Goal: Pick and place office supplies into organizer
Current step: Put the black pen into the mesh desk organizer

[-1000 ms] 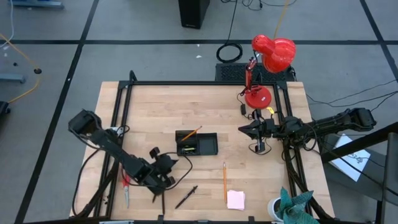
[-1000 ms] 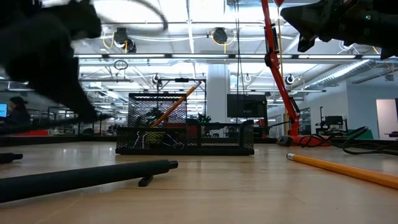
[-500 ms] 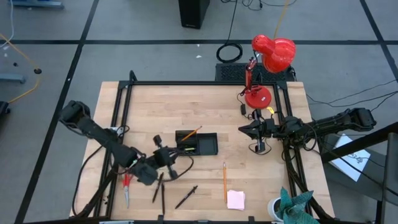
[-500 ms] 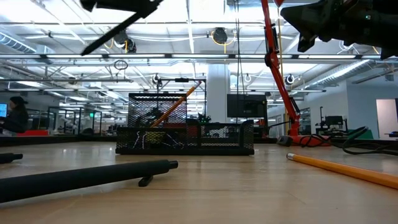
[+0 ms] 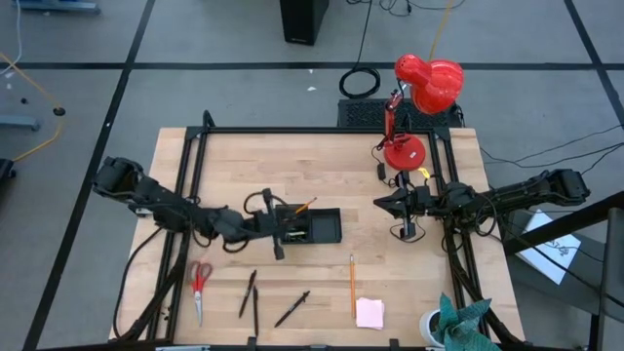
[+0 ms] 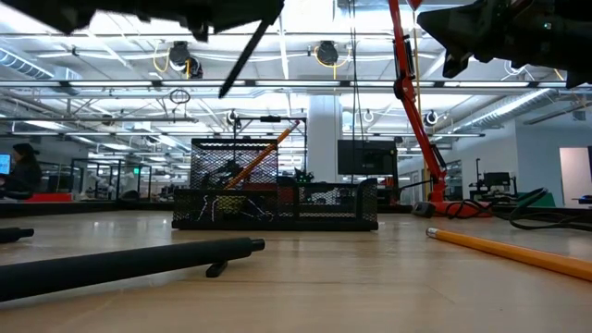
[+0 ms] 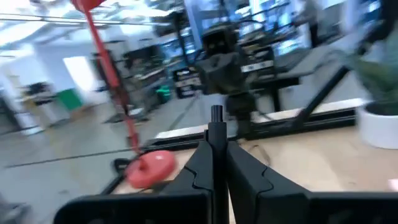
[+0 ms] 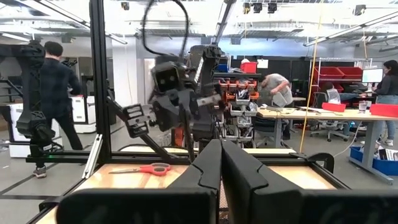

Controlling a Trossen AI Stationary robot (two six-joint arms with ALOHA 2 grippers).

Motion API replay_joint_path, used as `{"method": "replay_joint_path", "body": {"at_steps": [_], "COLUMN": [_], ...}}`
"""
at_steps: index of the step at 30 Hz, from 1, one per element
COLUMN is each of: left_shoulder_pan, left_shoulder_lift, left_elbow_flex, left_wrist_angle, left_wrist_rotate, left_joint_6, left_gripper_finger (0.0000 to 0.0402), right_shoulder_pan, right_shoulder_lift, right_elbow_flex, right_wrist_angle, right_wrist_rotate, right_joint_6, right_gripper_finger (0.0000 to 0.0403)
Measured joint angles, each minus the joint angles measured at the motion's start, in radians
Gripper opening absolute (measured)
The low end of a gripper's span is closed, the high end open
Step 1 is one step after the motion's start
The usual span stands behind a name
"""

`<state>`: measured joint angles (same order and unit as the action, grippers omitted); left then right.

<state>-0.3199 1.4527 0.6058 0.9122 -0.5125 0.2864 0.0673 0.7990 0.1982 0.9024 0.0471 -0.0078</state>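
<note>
Organizer: the small black mesh organizer (image 5: 310, 225) is sitting near the middle of the bench, its taller compartment on the left-arm side and its shallow tray on the other; an orange pencil (image 5: 301, 207) is leaning out of the taller compartment.
Held pen: a thin black pen (image 5: 276, 241) is hanging steeply tilted from the left gripper, above the bench and just beside the organizer's left-arm end; in the low view it is showing as a dark slanted stick (image 6: 245, 57) above the taller compartment.
Left arm: it is reaching from the left edge of the bench across toward the organizer, forearm high and nearly level.
Left gripper: the left gripper (image 5: 265, 225) is clamping the pen between its two dark fingers (image 7: 200, 167), the pen's end standing out past them.
Right arm: it is waiting over the right edge of the bench, beside the base of the red desk lamp (image 5: 404, 152).
Right gripper: the right gripper (image 5: 382, 204) is pressing its fingers together on nothing.
Loose supplies: red-handled scissors (image 5: 199, 289), two black pens (image 5: 250, 294) and a third (image 5: 292, 308) are lying along the front edge; a second orange pencil (image 5: 352, 285) and a pale pink note pad (image 5: 370, 313) are lying toward the front right corner.
</note>
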Motion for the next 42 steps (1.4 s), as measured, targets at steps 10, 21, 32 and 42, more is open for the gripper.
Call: {"method": "replay_joint_path", "body": {"at_steps": [10,21,32,42], "left_shoulder_pan": [0.211,0.243,0.239,0.24], "left_shoulder_lift": [0.0,0.025,0.189,0.231], "left_elbow_flex": [-0.083,-0.158,-0.159,-0.159], "left_wrist_angle": [0.009,0.035,0.158,0.156], "left_wrist_rotate": [0.256,0.295,0.284,0.278], "left_joint_6": [-0.142,-0.237,-0.268,-0.296], "left_gripper_finger": [0.0019,0.0017,0.0009,0.0008], "right_shoulder_pan": [0.0,0.0,0.0,0.0], "right_shoulder_lift": [0.0,0.0,0.0,0.0], "right_elbow_flex": [0.0,0.0,0.0,0.0], "right_wrist_angle": [0.001,0.001,0.002,-0.002], "right_wrist_rotate": [0.0,0.002,0.003,0.003], "right_joint_6": [-0.006,-0.007,-0.004,-0.006], "right_gripper_finger": [0.0004,0.0004,0.0004,0.0004]}}
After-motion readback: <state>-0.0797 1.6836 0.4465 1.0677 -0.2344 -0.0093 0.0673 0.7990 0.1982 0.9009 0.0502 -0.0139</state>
